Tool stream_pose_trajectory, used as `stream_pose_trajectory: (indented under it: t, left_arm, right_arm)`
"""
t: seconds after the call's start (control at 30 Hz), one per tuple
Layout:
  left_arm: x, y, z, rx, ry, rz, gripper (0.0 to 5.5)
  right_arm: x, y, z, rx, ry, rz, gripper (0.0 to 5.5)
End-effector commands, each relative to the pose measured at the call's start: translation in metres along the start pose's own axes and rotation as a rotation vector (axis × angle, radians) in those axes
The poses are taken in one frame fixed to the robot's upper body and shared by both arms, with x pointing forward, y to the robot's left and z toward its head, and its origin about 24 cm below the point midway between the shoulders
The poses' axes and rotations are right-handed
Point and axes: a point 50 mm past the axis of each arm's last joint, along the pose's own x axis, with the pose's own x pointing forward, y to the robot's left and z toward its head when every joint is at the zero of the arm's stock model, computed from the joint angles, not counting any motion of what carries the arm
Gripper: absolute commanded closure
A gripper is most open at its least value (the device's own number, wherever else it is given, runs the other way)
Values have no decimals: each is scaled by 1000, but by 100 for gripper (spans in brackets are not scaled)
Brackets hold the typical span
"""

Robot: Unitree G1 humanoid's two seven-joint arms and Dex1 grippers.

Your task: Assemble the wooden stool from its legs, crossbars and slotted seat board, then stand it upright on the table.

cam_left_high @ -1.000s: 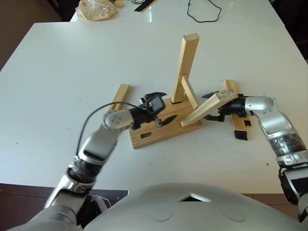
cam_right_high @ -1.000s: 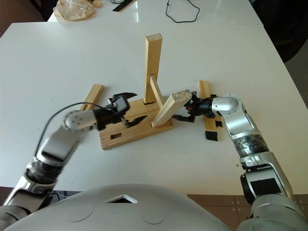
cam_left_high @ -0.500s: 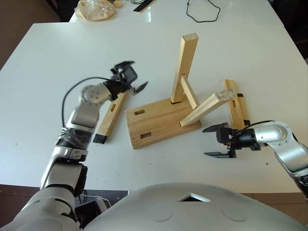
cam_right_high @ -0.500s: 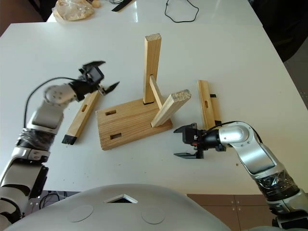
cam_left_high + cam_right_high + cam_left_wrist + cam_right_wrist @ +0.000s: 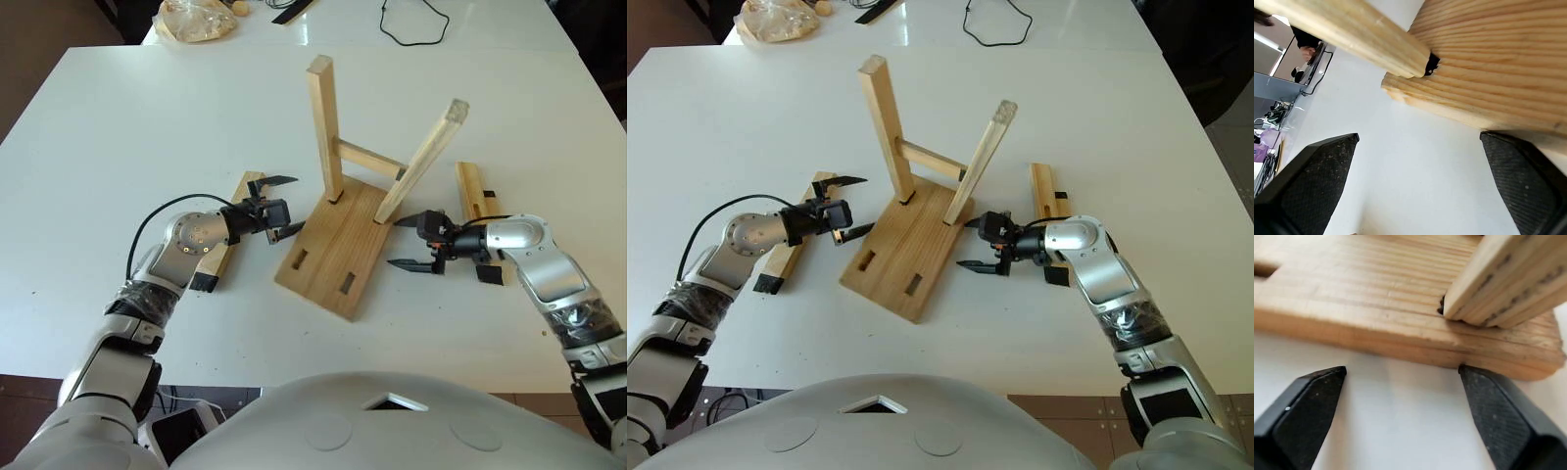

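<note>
seat board (image 5: 328, 245): pale grained wood | table (image 5: 127, 127): glossy white

Looks like a lab or test workroom, folks. There's a broad plain white desk (image 5: 118, 127) with a second white desk (image 5: 333, 27) butted up right behind it. On that one lie a loose black cable (image 5: 416, 24) and a crumpled clear plastic bag (image 5: 196, 20), with dark floor (image 5: 20, 69) showing at the edges.

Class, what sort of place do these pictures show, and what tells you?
Probably a robotics lab workbench: a plain white table bearing a half-built wooden stool, with the left gripper and right gripper open beside it.
</note>
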Motion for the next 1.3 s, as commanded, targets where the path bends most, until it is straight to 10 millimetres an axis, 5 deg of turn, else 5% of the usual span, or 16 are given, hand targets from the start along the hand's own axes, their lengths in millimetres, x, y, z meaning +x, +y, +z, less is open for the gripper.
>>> stream_pose_trajectory:
  t: [0.03,0.27,0.53,0.67,0.87,1.13,1.3]
  left_arm:
    - [-3,-25,3,-51,26,-102,90]
    - [-1,-15,-9,-150,98,60,90]
    - [-47,23,-11,-352,77,396,90]
    - [-66,83,14,-492,-110,713,90]
    - [-59,158,94,-618,-475,861,90]
    - [-30,187,122,-690,-474,860,90]
    - [-17,189,126,-776,-457,808,159]
  right_arm:
    - [11,-16,-2,-14,25,-70,126]
    - [15,-21,-13,8,31,-127,126]
    - [-15,-16,4,-55,-49,-187,126]
    - [-19,-20,11,-62,-64,-215,126]
    - [-10,-21,19,-73,-80,-205,126]
    - [2,-17,25,-85,-93,-181,126]
    - [7,-14,24,-87,-94,-173,126]
